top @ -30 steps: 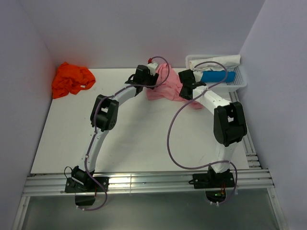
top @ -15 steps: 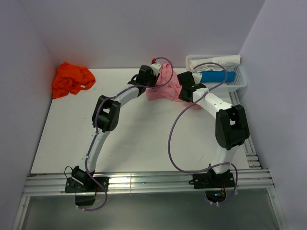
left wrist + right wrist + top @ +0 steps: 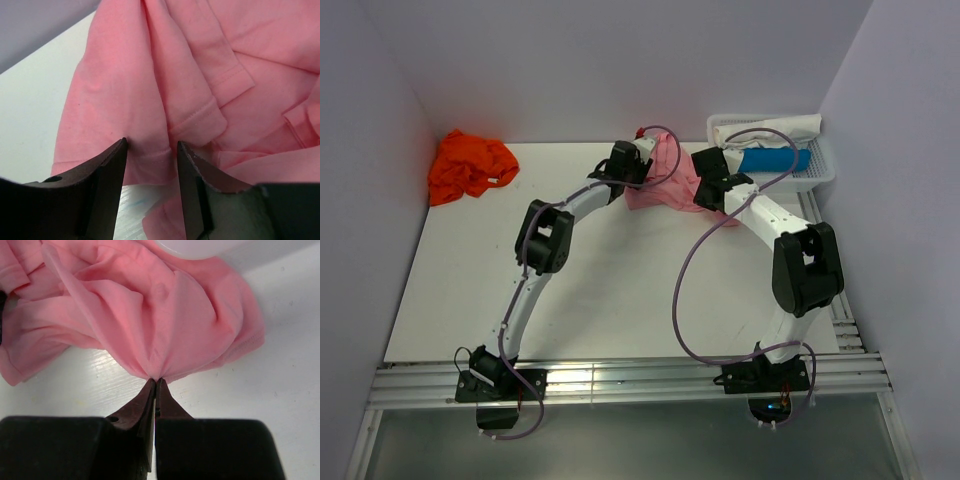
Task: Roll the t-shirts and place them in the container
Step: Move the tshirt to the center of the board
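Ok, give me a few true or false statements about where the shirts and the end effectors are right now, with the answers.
1. The right end effector is shut on a pinch of the pink t-shirt. True.
2. The orange t-shirt lies in the white mesh basket. False: it lies crumpled at the far left corner of the table, well apart from the basket.
3. The left end effector is clamped fully shut. False: its jaws stand apart at the pink t-shirt's edge.
4. A blue roll lies in the basket. True.
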Motion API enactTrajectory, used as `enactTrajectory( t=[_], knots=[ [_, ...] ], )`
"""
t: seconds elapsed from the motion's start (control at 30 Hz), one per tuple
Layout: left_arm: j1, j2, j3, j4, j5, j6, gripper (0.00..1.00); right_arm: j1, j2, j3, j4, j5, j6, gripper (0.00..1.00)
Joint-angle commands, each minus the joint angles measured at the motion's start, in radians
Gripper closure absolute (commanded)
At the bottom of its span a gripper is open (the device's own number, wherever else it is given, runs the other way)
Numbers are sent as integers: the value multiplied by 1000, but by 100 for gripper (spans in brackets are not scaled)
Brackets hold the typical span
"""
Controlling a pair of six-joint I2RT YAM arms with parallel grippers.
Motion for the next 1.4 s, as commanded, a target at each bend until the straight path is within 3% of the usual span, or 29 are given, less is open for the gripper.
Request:
enactTrajectory(
  t=[0.0, 0.17, 0.27, 0.3, 0.37, 0.6, 0.77, 1.07, 1.37],
  knots=[
    [-4, 11, 62, -16, -16, 20, 50, 6, -47, 0, -1, 24, -4, 100],
    [-4, 25, 90, -37, -18, 27, 56, 6, -45, 7, -5, 20, -2, 100],
    [-4, 19, 75, -30, -25, 33, 72, 8, -48, 13, -9, 20, -5, 100],
    [-4, 10, 67, -23, -25, 36, 85, 6, -48, 13, -9, 21, -7, 100],
    [-4, -4, 55, -8, -32, 43, 100, 6, -48, 23, -17, 26, -14, 100],
    [17, -185, 47, -33, -36, 60, 100, -3, -44, 119, -87, 52, -48, 100],
    [115, -343, -4, -124, 5, 41, 100, -26, -114, 150, -123, 49, -57, 100],
    [379, -706, -188, -279, 192, 10, 100, -52, -340, 102, -179, 55, -65, 100],
    [545, -1114, -484, -349, 339, 82, 100, -55, -643, 36, -248, 67, -51, 100]
  ],
)
